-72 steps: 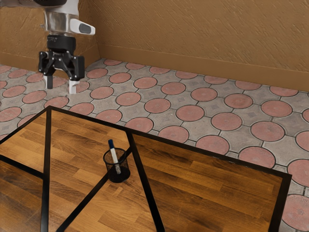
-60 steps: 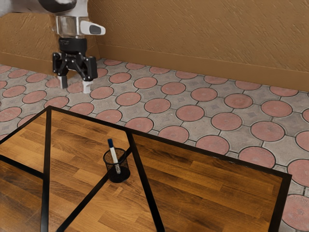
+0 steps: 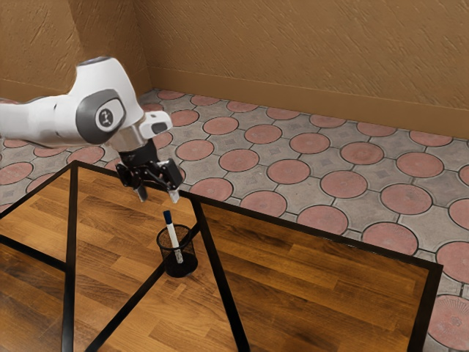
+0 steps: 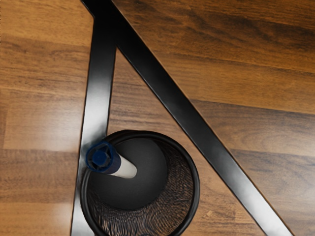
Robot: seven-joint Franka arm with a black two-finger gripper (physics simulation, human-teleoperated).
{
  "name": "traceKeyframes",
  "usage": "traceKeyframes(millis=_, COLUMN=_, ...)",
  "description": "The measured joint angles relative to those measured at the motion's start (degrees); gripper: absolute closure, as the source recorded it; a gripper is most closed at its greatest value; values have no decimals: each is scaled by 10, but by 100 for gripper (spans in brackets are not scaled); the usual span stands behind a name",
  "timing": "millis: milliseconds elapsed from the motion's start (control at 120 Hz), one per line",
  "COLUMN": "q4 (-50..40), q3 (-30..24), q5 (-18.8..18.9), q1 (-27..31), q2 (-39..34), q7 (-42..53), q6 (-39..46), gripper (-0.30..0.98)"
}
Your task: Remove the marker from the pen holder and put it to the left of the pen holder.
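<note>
My gripper hangs tilted above the table in the exterior view, its two fingers apart with nothing between them. Just below it and toward the exterior view's right is the marker, white with a blue cap, leaning inside the black mesh pen holder. The cap end sticks up past the rim. From above, the wrist view has the round pen holder, and the marker rests against its rim with the blue cap toward the camera.
The wooden table has black inlaid strips running across it, one passing under the pen holder. Its black far edge borders a floor of grey tiles with pink circles. A brown wall stands behind.
My arm has come down and toward the exterior view's right, bringing the gripper from beyond the table's far edge to near the marker, now tilted. Marker and pen holder have stayed put.
</note>
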Motion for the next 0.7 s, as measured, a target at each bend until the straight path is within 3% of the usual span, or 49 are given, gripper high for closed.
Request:
traceKeyframes(millis=392, q4=-3, q3=-1, q5=-25, q1=-3, q2=86, q7=2, q6=60, gripper=5)
traceKeyframes(millis=700, q4=8, q3=-1, q5=-41, q1=-14, q2=100, q7=5, q6=68, gripper=30)
